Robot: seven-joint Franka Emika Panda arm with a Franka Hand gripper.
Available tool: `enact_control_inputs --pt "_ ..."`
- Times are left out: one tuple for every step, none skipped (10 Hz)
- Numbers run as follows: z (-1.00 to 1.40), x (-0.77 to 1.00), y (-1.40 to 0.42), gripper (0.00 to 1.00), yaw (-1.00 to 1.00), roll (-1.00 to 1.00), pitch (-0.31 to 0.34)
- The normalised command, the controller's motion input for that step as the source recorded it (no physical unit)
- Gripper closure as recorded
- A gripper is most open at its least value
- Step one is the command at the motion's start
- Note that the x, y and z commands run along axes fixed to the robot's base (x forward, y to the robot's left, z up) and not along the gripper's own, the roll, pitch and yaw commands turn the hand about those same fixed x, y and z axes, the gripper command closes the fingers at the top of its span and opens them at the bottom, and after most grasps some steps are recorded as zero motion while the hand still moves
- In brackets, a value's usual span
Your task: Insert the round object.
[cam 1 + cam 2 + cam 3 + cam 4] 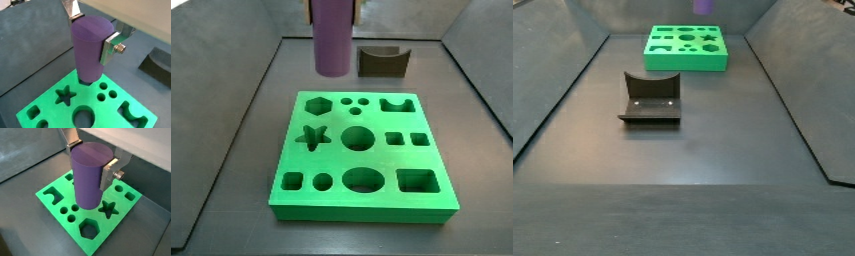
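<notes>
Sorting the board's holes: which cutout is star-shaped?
The star hole, on the green board, has five points. The hand holds the purple peg above.

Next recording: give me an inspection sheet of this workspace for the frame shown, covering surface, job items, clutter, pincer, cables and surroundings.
Surface: dark grey floor, bare apart from the items below.
Job items: purple peg held upright above the green board, not yet in any hole; the board has round, star, hexagon and square holes.
Clutter: nothing seen.
Fixture: dark bracket stands on the floor, apart from the board.
Pincer: the pincer is closed on the peg's upper part, silver fingers on its sides, above the board in both wrist views.
Cables: nothing seen.
Surroundings: dark sloped walls around the floor.
</notes>
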Motion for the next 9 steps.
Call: enact_control_inputs --pt "-0.90 0.00 -1.00 1.00 0.00 0.13 -0.317" --pt "-0.75 0.21 -0.90 1.00 0.00 0.00 -0.160" --pt "-0.73 0.34 -0.56 1.00 0.00 -0.01 -0.131" --pt "-0.70 0.51 -0.29 1.00 0.00 0.15 0.000" --pt "-0.62 0.61 -0.27 1.00 -0.03 0.31 0.060" --pt "-0.54 0.49 -0.24 1.00 -0.09 0.23 0.080" --pt "-0.42 0.49 -0.09 1.00 -0.13 0.23 0.171" --pt "-0.38 0.42 0.00 1.00 -0.13 0.05 0.194" --pt "-0.35 0.24 0.04 1.00 -0.07 0.00 0.149"
